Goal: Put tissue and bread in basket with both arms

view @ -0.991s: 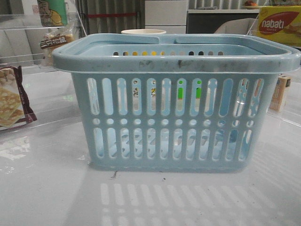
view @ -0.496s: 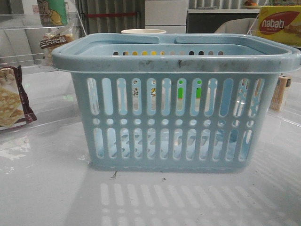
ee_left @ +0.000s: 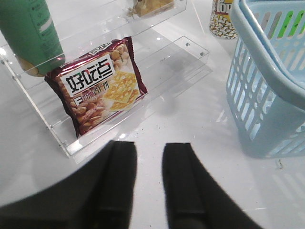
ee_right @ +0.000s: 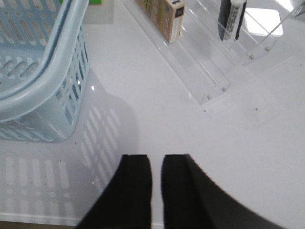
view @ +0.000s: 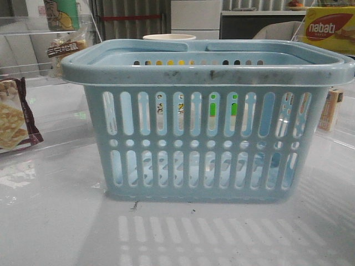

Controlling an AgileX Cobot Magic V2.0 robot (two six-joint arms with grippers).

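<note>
The light-blue slotted basket [view: 205, 133] stands mid-table; it also shows in the left wrist view [ee_left: 267, 71] and the right wrist view [ee_right: 43, 71]. The bread [view: 66, 50], a clear bag with a dark label band, lies on the clear shelf at the far left. The tissue [ee_right: 232, 18], a black packet with pale marks, stands in the clear rack on the right. My left gripper [ee_left: 149, 150] is open and empty above the table, near the cracker bag. My right gripper [ee_right: 156, 162] is almost shut and empty, right of the basket. Neither arm shows in the front view.
A maroon-edged cracker bag [ee_left: 102, 86] lies in the left clear rack [ee_left: 62, 143], with a green bottle [ee_left: 31, 33] beside it. A patterned cup [ee_left: 223, 21] stands behind the basket. Small boxes [ee_right: 169, 16] stand in the right rack [ee_right: 209, 90]. A yellow box [view: 330, 27] sits at the far right.
</note>
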